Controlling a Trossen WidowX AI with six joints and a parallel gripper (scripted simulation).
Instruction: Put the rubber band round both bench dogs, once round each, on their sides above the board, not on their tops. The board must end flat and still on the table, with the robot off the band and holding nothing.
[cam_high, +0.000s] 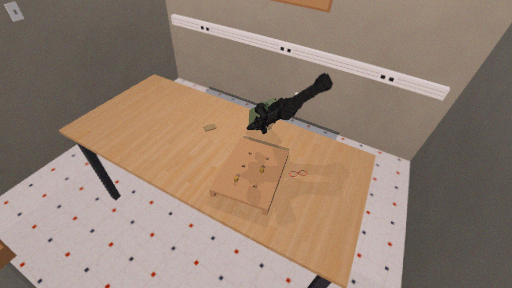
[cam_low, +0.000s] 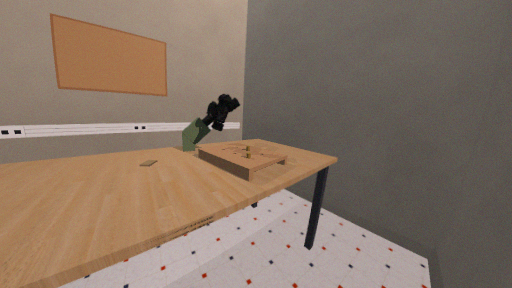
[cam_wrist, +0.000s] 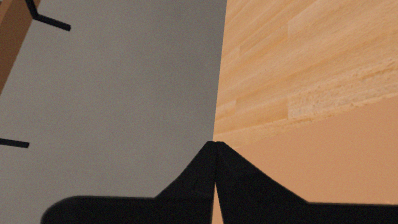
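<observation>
A wooden board (cam_high: 250, 197) (cam_low: 225, 161) lies flat on the table. Two short yellow bench dogs (cam_high: 236, 178) (cam_high: 261, 170) stand upright in its middle and show nearly in line in the exterior view (cam_low: 247, 151). A red rubber band (cam_high: 298, 173) lies in a figure-eight on the table just right of the board, clear of both dogs. My gripper (cam_high: 254, 127) (cam_wrist: 214, 149) is shut and empty. It hangs above the table behind the board's far edge, well away from the band. The band is not in the wrist view.
A small tan block (cam_high: 209, 127) (cam_low: 148, 163) lies on the table to the left of the arm. The arm's green base (cam_high: 256, 114) (cam_low: 192, 135) stands at the table's back edge near the wall. The table's right edge lies beyond the band.
</observation>
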